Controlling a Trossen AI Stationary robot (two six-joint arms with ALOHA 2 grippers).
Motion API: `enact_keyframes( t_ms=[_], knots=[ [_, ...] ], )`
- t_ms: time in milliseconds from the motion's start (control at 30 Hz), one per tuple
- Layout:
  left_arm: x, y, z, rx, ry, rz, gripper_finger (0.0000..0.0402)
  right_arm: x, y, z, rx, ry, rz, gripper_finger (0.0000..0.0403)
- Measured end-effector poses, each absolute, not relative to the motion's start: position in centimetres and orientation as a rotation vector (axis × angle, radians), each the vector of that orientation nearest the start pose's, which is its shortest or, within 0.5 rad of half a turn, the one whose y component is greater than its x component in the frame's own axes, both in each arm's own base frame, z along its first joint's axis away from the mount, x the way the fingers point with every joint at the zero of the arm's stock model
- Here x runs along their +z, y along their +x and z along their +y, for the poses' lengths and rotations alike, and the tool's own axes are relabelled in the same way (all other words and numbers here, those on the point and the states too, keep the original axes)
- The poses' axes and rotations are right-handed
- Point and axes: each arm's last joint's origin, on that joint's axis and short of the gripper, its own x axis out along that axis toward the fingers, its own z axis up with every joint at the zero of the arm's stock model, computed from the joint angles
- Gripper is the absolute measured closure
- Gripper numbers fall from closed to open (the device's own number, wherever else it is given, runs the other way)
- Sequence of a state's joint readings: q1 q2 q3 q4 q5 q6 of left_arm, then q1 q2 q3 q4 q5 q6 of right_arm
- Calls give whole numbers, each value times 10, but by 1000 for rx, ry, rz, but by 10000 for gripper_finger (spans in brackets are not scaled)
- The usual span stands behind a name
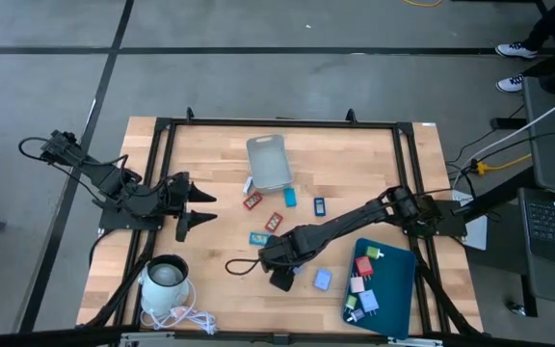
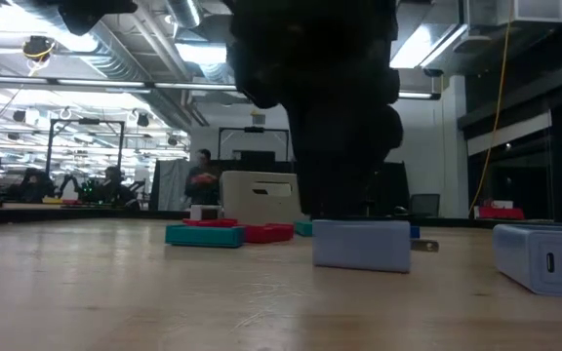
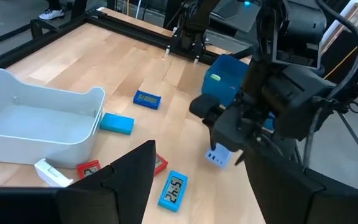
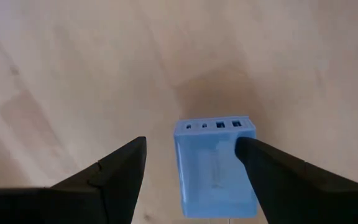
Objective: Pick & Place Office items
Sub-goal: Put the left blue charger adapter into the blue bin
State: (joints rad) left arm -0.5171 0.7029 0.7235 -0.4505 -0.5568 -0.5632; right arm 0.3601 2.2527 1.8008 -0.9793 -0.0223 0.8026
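Right gripper [image 1: 279, 280] sits low over a pale-blue charger near the front edge of the light wooden tabletop [image 1: 220, 173], about mid-width, fingers apart w/ nothing held between them. In the right wrist view, one dark finger [image 4: 120, 171] stands clear of the pale-blue blocky charger [image 4: 217, 167]; the other overlaps its edge, so contact there can't be told. Block has a row of small slots on one face and lies flat on the wood, just below the gripper.

Room: open wood around the gripper on the front and left sides. Toward the back edge it's crowded w/ a teal flat piece [image 1: 256, 238], red flat card [image 1: 274, 222], second red card [image 1: 252, 201], light-blue small block [image 1: 290, 197] and blue flat card [image 1: 320, 204]. Translucent grey rectangular bin [image 1: 269, 162] stands nearer the back edge, mid-width. Large dark-teal flat tray [image 1: 399, 289] fills the front right corner, holding several small coloured pieces.

Left gripper [image 1: 200, 208] waits near the left edge, fingers spread, empty. White round device w/ coiled cord [image 1: 166, 281] sits at the front left corner. Black metal frame [image 1: 277, 123] runs along the table's edges.
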Motion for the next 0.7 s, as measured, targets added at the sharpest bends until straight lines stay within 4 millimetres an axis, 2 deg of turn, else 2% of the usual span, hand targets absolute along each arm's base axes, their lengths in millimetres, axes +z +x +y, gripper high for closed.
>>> enact_keyframes(
  t_ms=[400,700],
  knots=[
    [299,136,-59,147,-330,355,162,159,420,137,-278,357,1470,131],
    [292,147,-63,151,-315,400,162,172,429,117,-314,332,1418,131]
  ],
)
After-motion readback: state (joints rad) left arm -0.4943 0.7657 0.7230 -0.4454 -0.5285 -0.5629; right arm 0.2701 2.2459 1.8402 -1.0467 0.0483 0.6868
